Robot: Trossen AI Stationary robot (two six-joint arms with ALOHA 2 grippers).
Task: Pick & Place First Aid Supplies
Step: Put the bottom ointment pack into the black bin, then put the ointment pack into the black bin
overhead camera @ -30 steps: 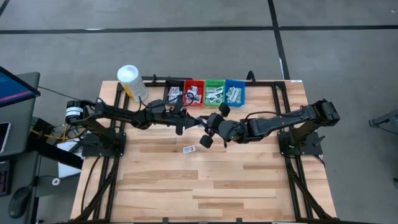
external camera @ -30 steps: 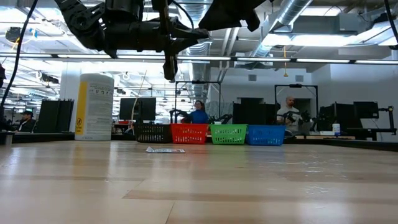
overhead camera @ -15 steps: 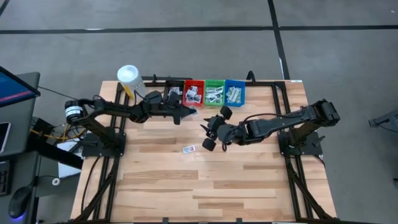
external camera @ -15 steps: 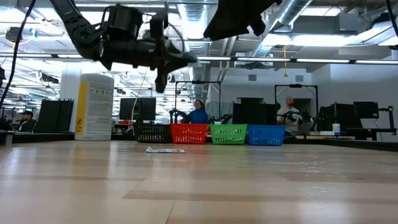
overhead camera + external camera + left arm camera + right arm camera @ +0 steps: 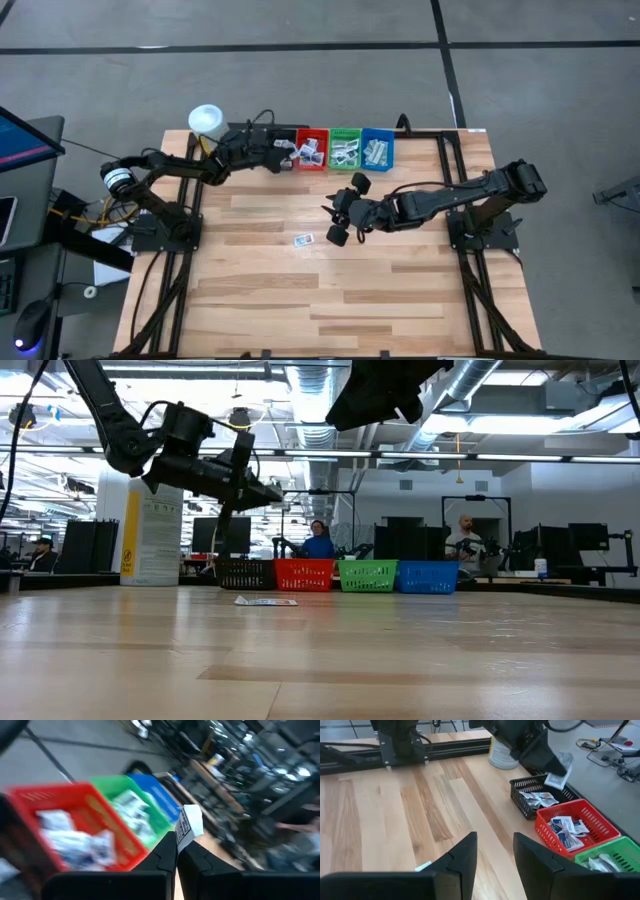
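Workshop floor, grey concrete, surrounds a pale wood table (image 5: 330,290) seen from overhead. At 12 o'clock on the table sits a row of four small bins: black bin (image 5: 278,147), red bin (image 5: 311,149), green bin (image 5: 345,149), blue bin (image 5: 378,148), each w/ white packets inside. White-capped white bottle (image 5: 206,124) stands at approx 11 o'clock, near the black bin.

Left gripper (image 5: 176,851) hangs over the black and red bins, fingers pressed together on a small white packet (image 5: 190,824) w/ dark print; the packet pokes out past the fingertips. Right gripper (image 5: 336,222) hovers near table centre w/ fingers apart, nothing between them. One loose packet (image 5: 304,239) lies flat on the wood just beside it, toward 6 o'clock.

Likely step: dropping the held packet into a bin, black or red; which one is unclear.

Risks: only a narrow edge seems pinched, so the packet could slip early and land on a rim or in the wrong bin. Loose packet lies flat, so the right fingers may scrape wood or push it away.
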